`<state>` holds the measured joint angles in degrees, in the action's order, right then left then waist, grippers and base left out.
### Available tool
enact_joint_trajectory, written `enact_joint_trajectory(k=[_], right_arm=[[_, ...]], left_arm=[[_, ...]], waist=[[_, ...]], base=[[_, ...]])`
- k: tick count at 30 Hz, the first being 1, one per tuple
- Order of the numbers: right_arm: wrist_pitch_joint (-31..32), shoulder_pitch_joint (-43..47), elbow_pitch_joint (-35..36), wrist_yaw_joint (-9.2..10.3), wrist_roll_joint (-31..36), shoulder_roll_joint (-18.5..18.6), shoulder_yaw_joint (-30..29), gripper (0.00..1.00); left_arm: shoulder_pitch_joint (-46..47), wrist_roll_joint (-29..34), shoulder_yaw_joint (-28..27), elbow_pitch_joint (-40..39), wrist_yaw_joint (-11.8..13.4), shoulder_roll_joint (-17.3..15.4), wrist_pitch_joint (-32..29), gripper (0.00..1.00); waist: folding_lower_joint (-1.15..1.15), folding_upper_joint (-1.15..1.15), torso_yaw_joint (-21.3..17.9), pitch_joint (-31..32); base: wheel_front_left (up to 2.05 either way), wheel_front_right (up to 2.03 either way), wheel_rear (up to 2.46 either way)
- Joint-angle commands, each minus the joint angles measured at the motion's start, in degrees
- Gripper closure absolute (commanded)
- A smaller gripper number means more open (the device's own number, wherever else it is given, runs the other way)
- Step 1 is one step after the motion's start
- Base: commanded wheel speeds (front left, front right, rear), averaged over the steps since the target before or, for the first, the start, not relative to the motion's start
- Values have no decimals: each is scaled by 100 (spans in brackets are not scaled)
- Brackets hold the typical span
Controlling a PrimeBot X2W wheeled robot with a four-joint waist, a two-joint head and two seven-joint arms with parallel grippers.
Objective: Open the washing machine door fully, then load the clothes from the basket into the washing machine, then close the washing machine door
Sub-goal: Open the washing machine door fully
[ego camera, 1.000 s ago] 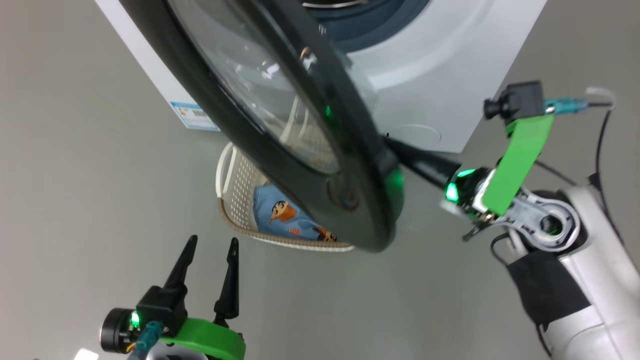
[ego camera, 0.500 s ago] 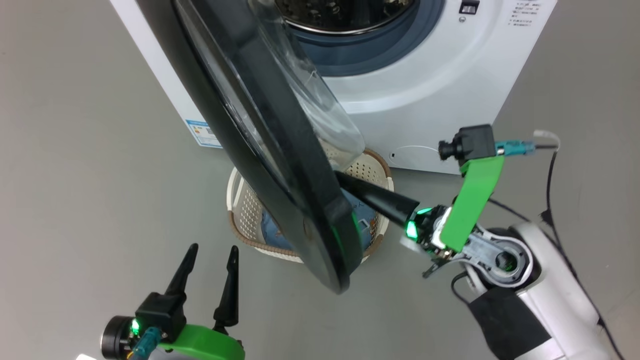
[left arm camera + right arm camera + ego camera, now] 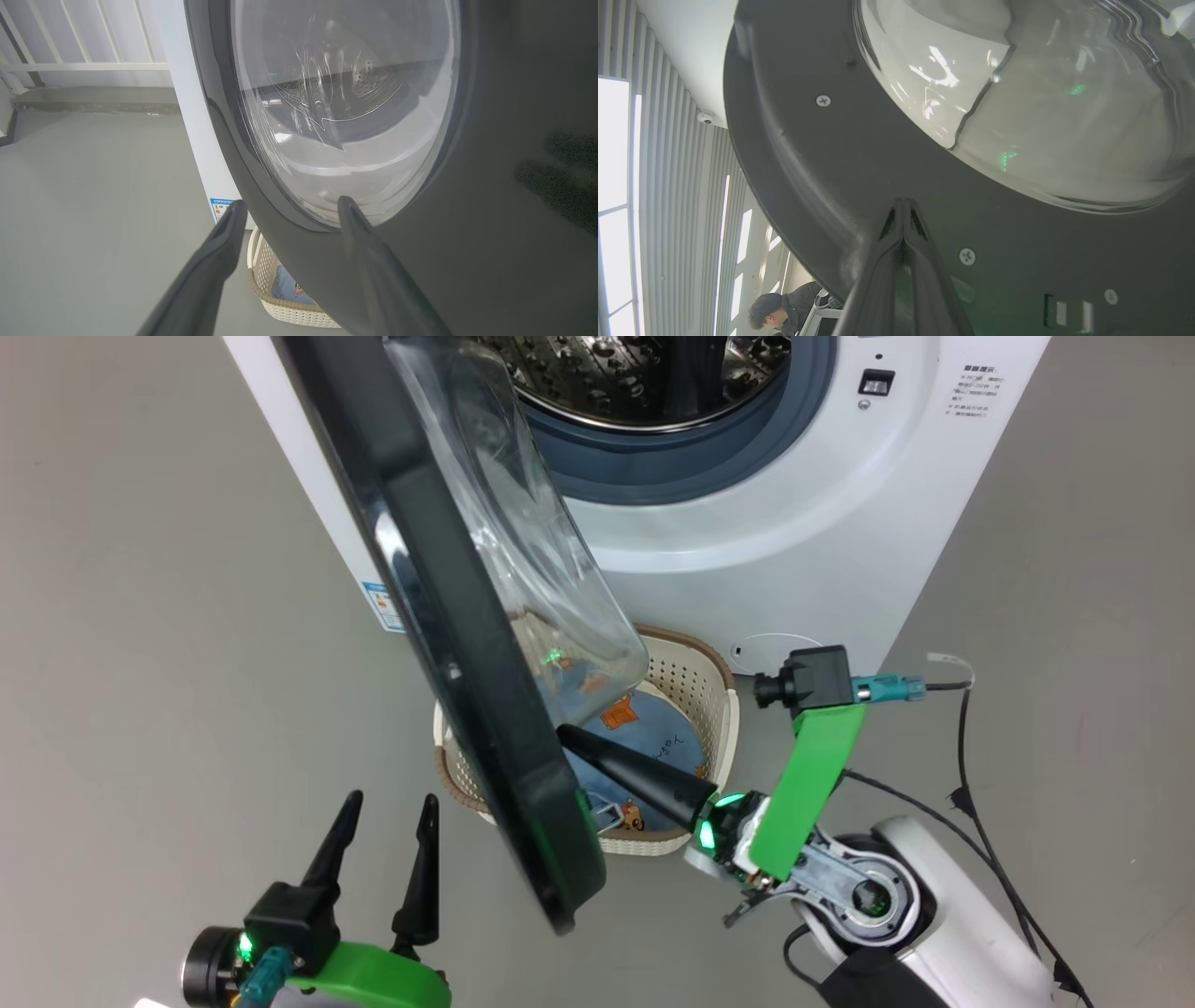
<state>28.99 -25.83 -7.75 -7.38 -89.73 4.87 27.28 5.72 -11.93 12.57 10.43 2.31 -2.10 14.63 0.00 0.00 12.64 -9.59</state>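
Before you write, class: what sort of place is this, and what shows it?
Probably a laundry area, perhaps a test room: a white front-loading washing machine with its door standing open, and a basket of clothes on the grey floor before it.

You can reach the drum (image 3: 644,383) freely from the right of the half-open washing machine door (image 3: 439,644), which hangs over the left half of the basket (image 3: 721,705) and walls it off from your left gripper (image 3: 393,795); bare floor (image 3: 168,709) lies left of the door.

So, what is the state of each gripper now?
Left gripper: open, holding nothing.
Right gripper: shut, tips against the round glossy black door.
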Motion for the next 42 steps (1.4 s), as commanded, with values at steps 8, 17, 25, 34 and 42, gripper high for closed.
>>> enact_joint_trajectory(k=[8, 17, 25, 34, 42], right_arm=[[-438, -60, 164, -11, 1, -197, 552, 100], [-686, -72, 203, -11, 27, -154, 576, 100], [-1141, 62, 641, -11, 262, 254, 556, 0], [-2627, 272, 1027, -11, 941, 1151, 787, 0], [-4389, 521, 444, -11, 2128, 2147, 981, 0]], left_arm=[[45, -69, -156, -156, 14, -77, 37, 0], [30, -70, -250, -157, 22, -77, 37, 0], [-52, -6, -402, -191, -2, -77, 37, 0], [-136, 57, -533, -230, -11, -77, 37, 0], [-249, 160, -683, -210, -87, -77, 37, 0]], waist=[[0, 0, 59, 17], [0, 0, -25, 97], [0, 0, -152, 211], [0, 0, -299, 360], [0, 0, -509, 555]], base=[[0, 0, 0], [0, 0, 0], [0, 0, 0], [0, 0, 0], [0, 0, 0]])
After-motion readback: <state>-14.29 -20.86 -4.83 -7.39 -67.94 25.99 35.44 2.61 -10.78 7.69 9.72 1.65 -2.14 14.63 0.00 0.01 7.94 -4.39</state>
